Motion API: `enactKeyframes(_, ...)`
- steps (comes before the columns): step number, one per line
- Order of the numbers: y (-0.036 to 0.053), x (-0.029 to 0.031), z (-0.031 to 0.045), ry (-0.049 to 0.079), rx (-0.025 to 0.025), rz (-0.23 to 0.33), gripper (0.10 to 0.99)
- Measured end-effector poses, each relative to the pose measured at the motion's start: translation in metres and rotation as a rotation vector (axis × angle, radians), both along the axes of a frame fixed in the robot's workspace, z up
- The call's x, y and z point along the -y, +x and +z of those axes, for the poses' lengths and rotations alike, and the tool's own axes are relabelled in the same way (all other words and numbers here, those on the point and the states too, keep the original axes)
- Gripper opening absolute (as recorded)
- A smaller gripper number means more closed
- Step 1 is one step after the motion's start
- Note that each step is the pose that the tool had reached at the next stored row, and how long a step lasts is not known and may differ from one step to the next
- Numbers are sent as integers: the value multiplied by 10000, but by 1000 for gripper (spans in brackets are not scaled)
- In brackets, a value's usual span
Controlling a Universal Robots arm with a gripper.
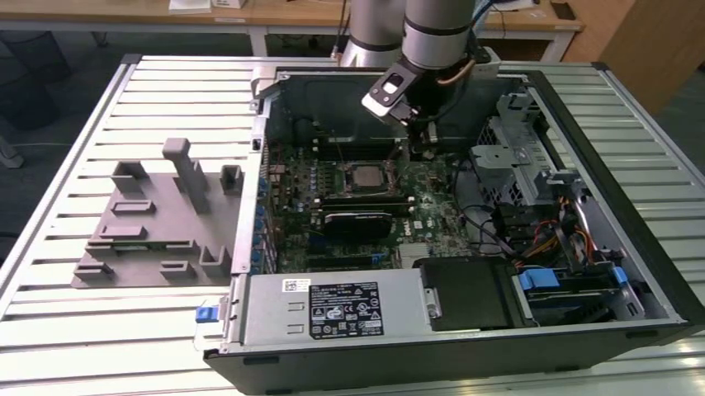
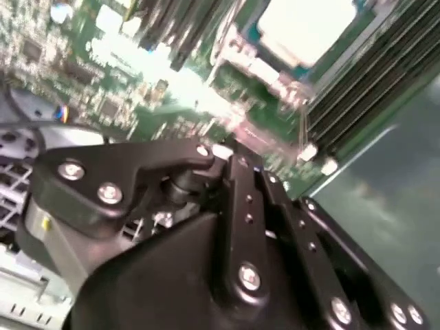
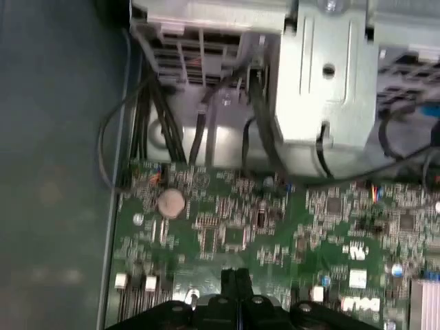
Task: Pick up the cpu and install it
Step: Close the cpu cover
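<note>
bench: pale slatted metal bench point(image 1: 66, 272), wooden desks behind it, carrying the open computer case point(image 1: 633, 272) and a grey fixture block point(image 1: 154, 231) on the exterior view's left
cpu spot: the cpu point(image 1: 364, 175) seems to be lying in the socket point(image 1: 340, 180) mid-motherboard, silver top up
end effector: the end effector point(image 3: 236, 280) has its fingertips pressed together with nothing between them, hanging over the green motherboard point(image 3: 227, 227) just to the exterior view's right of the socket, clear of the cpu
doing it well: i reckon the chip is already placed, so any move here wants to be straight up and down. no sideways drag near the cables, and keep the closed tips off the chip's top
count: one arm point(image 1: 435, 33), one end effector, one cpu, one case, one fixture block, one coin cell point(image 3: 170, 203)
</note>
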State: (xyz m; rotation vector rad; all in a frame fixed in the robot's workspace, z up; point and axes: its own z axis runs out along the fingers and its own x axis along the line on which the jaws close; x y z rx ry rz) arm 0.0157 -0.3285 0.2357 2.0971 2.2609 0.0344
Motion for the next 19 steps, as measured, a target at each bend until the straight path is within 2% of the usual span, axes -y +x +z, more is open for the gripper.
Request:
enactKeyframes(8, -272, -15, -3, 1, 0, -1, 106)
enactKeyframes(14, -345, -16, -9, 4, 1, -1, 106)
enactKeyframes(19, -478, -16, -44, 1, 0, -2, 106)
